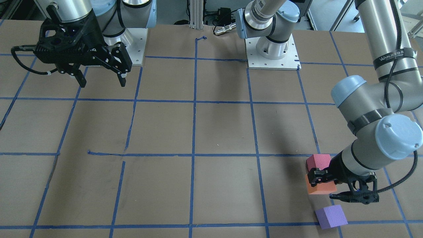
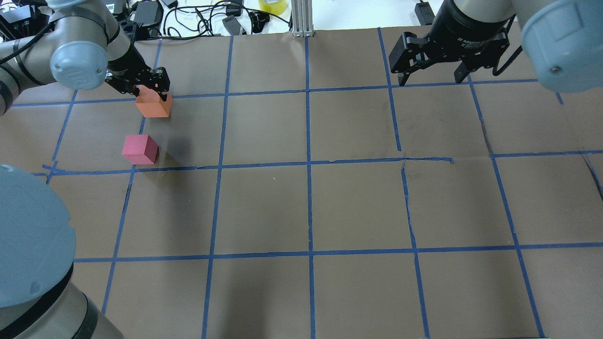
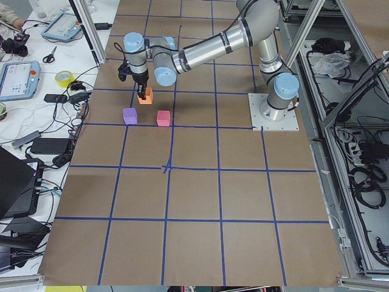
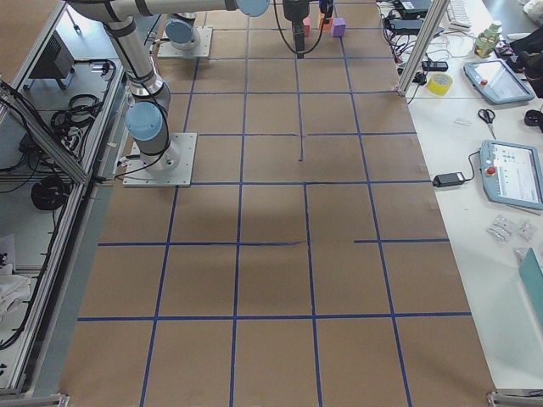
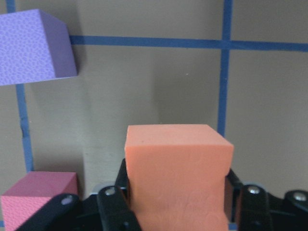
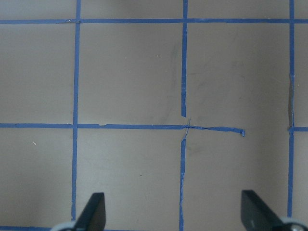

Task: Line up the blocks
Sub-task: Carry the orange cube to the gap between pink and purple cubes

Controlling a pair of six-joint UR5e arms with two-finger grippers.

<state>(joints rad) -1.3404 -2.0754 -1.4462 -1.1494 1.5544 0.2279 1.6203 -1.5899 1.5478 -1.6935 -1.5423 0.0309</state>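
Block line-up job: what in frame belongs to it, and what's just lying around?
Belongs to the job:
- orange block, held in the left claw
- pinkish red block
- purple block

Just lying about, off the work surface:
- yellow tape roll
- scissors
- tablet
- cables

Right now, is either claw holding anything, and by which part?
The left claw grips the orange block by two opposite side faces. The right claw is open and empty.
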